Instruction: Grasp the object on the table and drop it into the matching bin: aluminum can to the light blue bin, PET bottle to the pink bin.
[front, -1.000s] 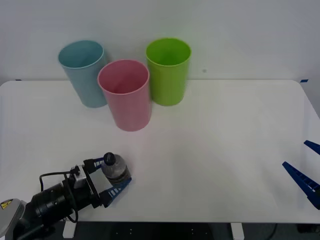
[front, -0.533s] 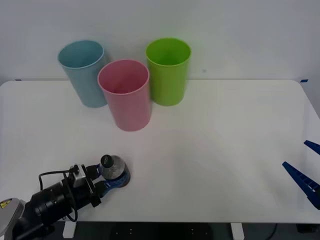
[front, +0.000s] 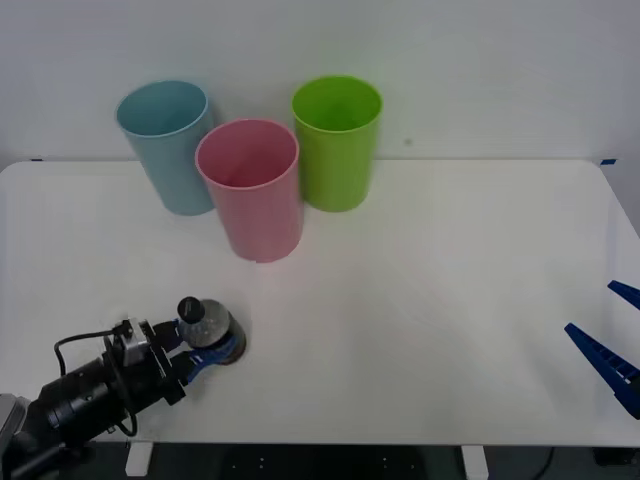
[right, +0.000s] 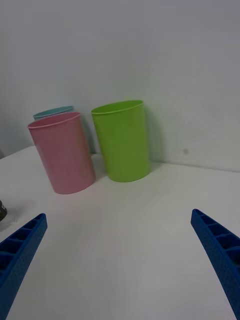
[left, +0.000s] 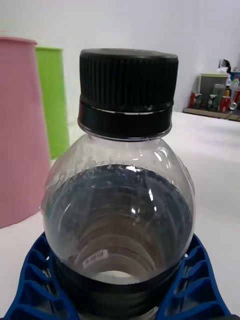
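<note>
The PET bottle (front: 205, 324), small and clear with a black cap and dark lower body, stands at the table's (front: 420, 300) front left. My left gripper (front: 210, 345) is shut on its lower body; in the left wrist view the blue fingers (left: 35, 280) wrap the bottle (left: 120, 200) from both sides. The pink bin (front: 250, 188) stands behind it, further back on the table, with the light blue bin (front: 167, 145) to its left. My right gripper (front: 612, 345) rests open at the table's right edge, its fingers (right: 17, 250) spread wide.
A lime green bin (front: 337, 140) stands right of the pink bin (right: 62, 152) at the back. The three bins are close together, nearly touching. White tabletop stretches between the bins and my right gripper.
My left gripper closed its fingers around the bottle, then drew back to the left with it. The right arm has not moved.
</note>
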